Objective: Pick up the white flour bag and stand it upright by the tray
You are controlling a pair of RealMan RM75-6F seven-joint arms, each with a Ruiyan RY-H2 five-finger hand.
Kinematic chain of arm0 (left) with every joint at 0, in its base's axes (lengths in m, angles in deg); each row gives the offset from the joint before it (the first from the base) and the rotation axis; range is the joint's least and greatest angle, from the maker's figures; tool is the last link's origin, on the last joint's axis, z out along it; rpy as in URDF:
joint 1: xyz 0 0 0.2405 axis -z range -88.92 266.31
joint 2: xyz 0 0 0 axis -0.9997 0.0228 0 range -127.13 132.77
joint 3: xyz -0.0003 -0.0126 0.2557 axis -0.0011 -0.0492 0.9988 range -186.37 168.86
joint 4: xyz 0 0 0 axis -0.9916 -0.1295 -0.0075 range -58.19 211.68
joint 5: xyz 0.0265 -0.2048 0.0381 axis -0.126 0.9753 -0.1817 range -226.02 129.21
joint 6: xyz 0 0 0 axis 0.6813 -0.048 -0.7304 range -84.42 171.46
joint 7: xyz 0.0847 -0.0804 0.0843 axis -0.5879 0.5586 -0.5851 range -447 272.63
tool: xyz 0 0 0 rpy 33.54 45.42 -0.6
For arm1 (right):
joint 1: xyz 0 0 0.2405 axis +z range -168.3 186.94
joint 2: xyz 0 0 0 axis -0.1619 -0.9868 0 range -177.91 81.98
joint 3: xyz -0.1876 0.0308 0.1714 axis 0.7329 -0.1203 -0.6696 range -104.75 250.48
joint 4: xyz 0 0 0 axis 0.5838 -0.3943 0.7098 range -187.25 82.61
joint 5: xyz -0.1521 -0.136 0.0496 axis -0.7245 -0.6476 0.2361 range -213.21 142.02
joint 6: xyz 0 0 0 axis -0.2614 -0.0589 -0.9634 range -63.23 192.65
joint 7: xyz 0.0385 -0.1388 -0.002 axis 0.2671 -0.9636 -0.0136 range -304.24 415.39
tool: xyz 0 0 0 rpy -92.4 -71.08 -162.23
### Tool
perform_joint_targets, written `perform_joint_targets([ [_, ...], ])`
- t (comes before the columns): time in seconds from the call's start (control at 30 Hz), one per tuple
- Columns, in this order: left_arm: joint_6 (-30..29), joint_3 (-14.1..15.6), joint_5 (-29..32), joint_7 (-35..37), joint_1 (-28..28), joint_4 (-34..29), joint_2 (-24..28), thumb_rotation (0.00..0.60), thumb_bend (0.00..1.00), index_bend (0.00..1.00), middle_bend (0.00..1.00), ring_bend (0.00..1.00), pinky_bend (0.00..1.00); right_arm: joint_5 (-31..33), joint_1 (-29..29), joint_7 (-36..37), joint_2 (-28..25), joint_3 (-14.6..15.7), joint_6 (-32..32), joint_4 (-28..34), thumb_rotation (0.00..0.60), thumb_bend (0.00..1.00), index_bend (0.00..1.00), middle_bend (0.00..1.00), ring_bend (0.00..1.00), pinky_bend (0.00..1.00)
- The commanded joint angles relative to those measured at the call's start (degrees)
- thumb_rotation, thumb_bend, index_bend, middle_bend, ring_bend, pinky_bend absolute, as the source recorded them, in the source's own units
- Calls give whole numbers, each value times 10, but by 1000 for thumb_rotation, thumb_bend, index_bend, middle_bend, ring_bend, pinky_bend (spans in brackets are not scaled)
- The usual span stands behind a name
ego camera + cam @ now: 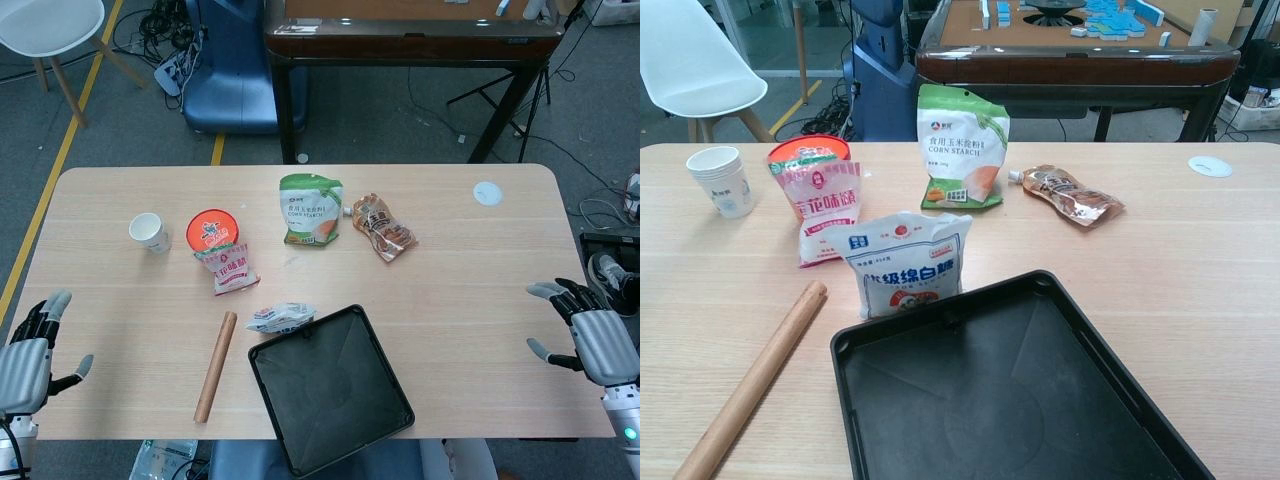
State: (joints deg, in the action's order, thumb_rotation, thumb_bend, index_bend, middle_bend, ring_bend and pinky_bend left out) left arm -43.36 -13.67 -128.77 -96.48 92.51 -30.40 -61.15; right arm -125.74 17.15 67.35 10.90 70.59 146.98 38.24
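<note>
The white flour bag (908,262) with blue print stands upright against the far left edge of the black tray (1010,400). From the head view the bag (281,318) shows from above, touching the tray (330,385) at its far corner. My left hand (30,345) hangs off the table's left near corner, fingers spread, holding nothing. My right hand (590,330) is at the table's right edge, also spread and empty. Both hands are far from the bag, and neither appears in the chest view.
A wooden rolling pin (216,365) lies left of the tray. Behind it are a pink-and-white bag (228,268), a red-lidded tub (212,230) and a paper cup (149,232). A green corn starch bag (309,209), a brown pouch (383,227) and a white disc (487,193) sit further back.
</note>
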Motion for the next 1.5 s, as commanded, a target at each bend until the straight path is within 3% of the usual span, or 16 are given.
perform_joint_targets([
  [0.03,0,0,0,1,0,0,0,600,262,34,53,50,133,-1,1,-1,0,0,0,1,600,219,238,248,139,165],
  [0.6,16,-7,-1,35,12,14,5,600,262,36,53,53,133,2,-1,-8,-13,-12,21,8,600,219,238,248,139,165],
  [1.03,158,0,-60,214,103,76,13,600,249,71,53,80,148,13,2,-25,-37,-23,18,35,600,220,237,248,139,165],
  [1.5,262,8,-108,339,213,180,-84,600,195,70,53,95,148,18,-7,-37,-42,-18,21,48,600,220,238,248,139,165],
])
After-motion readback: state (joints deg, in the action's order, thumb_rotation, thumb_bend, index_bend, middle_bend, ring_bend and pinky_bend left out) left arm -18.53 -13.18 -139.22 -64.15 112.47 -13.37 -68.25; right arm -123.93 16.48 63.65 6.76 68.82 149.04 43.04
